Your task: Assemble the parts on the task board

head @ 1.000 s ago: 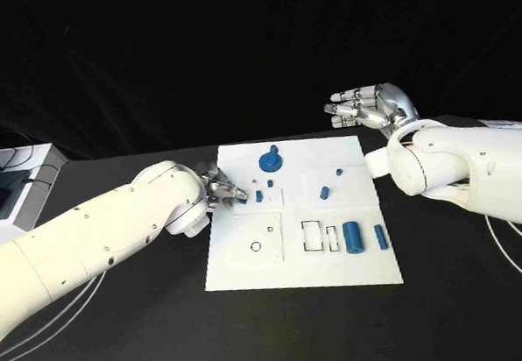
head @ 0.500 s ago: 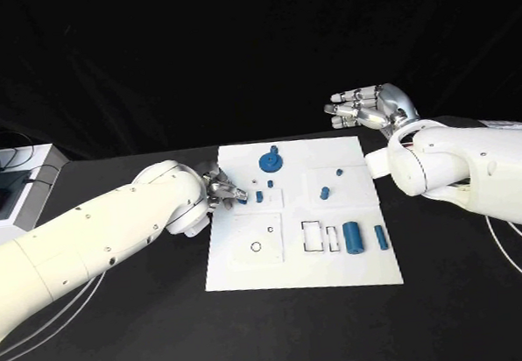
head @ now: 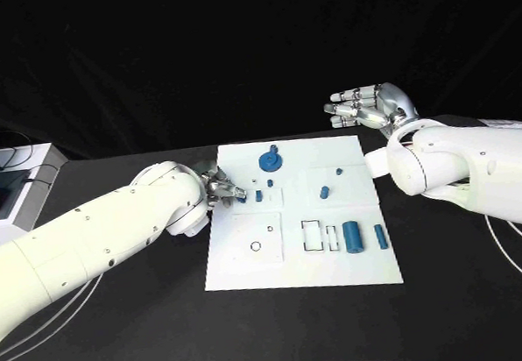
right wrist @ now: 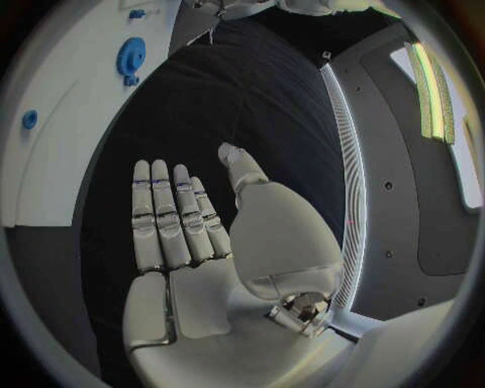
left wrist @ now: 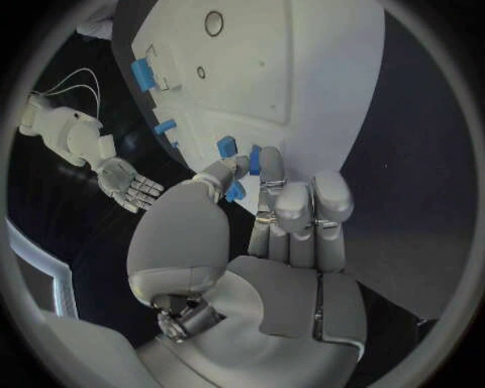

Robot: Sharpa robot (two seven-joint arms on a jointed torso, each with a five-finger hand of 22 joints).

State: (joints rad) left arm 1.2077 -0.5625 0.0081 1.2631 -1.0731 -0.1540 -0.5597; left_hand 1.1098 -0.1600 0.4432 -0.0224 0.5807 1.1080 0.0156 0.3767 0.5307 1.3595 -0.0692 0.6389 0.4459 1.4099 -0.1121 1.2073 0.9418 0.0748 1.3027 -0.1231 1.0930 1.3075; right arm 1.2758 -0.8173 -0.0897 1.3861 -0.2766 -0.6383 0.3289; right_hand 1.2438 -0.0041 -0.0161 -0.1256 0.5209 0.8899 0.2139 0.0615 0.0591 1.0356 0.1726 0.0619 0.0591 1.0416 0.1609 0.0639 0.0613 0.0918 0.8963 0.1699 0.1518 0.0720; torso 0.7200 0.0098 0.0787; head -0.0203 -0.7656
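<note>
the left hand (head: 222,190) sits at the left edge of the task board (head: 348,268), just left of centre in the head view, its silver fingers (left wrist: 271,182) reaching onto the white plate among small blue pieces; one small blue peg (left wrist: 234,191) lies right by the thumb tip, but whether it is pinched or only touched i cannot tell. this looks like the step of seating or picking a small peg near the board's left side, and the next move would call for a fine, steady fingertip placement into a matching slot. over at the upper right of the head view, the right hand (head: 373,108) hangs above the black table beyond the board's far corner, fingers straight and close together, holding nothing, the palm (right wrist: 197,299) flat and bare. outward on the board: a round blue gear-like part (head: 270,160) near the top, a chunky blue cylinder (head: 353,236) and a thin blue pin (head: 379,237) lower right, beside outlined rectangular recesses. the board looks smooth, matte, rigid; the parts like hard plastic.
</note>
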